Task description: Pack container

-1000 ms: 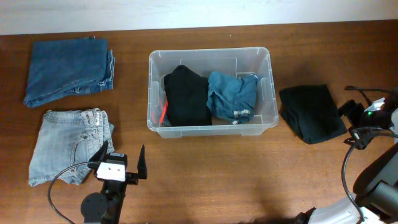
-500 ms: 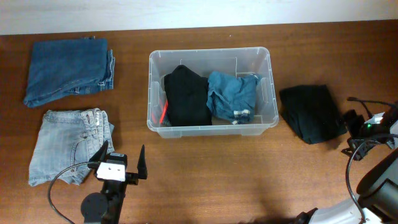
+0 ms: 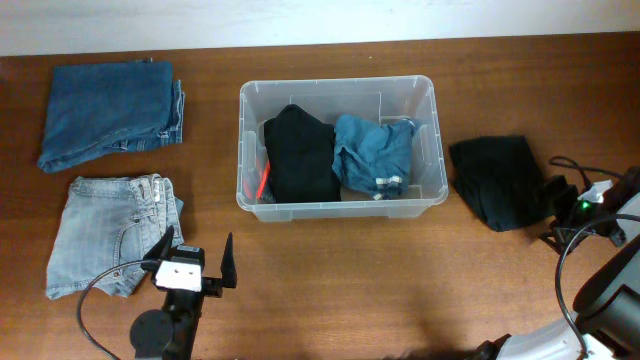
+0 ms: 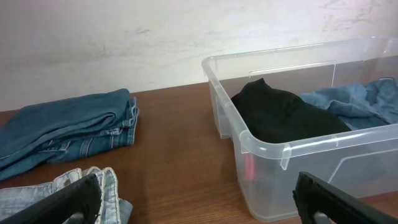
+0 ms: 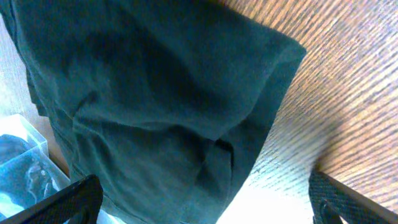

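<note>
The clear plastic container (image 3: 338, 93) stands mid-table and holds a black garment (image 3: 299, 152) and a blue denim garment (image 3: 373, 150). It also shows in the left wrist view (image 4: 267, 146). A folded dark garment (image 3: 500, 180) lies right of the container and fills the right wrist view (image 5: 149, 106). My right gripper (image 3: 557, 210) is open at that garment's right edge, its fingers (image 5: 199, 202) straddling the cloth. My left gripper (image 3: 198, 260) is open and empty near the front edge, its left finger above the light blue jeans' edge and its right finger above bare wood.
Folded dark blue jeans (image 3: 108, 112) lie at the back left. Folded light blue jeans (image 3: 112, 232) lie at the front left, next to the left gripper. Cables (image 3: 590, 170) run by the right arm at the table's right edge.
My right gripper has moved down, opening wider at the dark garment's right edge. The left arm has not moved.
</note>
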Tool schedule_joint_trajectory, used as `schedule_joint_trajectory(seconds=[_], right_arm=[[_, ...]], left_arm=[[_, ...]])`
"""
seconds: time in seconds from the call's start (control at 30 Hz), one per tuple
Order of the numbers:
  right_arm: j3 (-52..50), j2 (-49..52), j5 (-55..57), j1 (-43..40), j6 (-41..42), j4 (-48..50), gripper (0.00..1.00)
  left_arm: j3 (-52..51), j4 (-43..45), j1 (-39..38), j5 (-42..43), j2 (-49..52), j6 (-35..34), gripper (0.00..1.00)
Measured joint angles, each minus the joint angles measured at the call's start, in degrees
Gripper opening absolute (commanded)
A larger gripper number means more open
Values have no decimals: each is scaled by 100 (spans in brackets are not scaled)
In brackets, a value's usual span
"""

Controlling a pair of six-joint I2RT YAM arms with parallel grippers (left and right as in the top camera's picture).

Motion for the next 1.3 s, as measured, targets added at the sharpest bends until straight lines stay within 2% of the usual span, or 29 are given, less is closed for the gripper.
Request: schedule_joint_trajectory(seconds=[0.5, 0.9, 1.3], right_arm=[[-31, 68, -138, 0, 81, 461, 99], [120, 442, -763, 11, 221, 866, 99], [273, 675, -754, 238, 282, 1043, 99]], left_arm=[[0, 0, 0, 0, 0, 0, 99], [0, 0, 0, 0, 0, 2, 99], [0, 0, 0, 2, 0, 2, 99]])
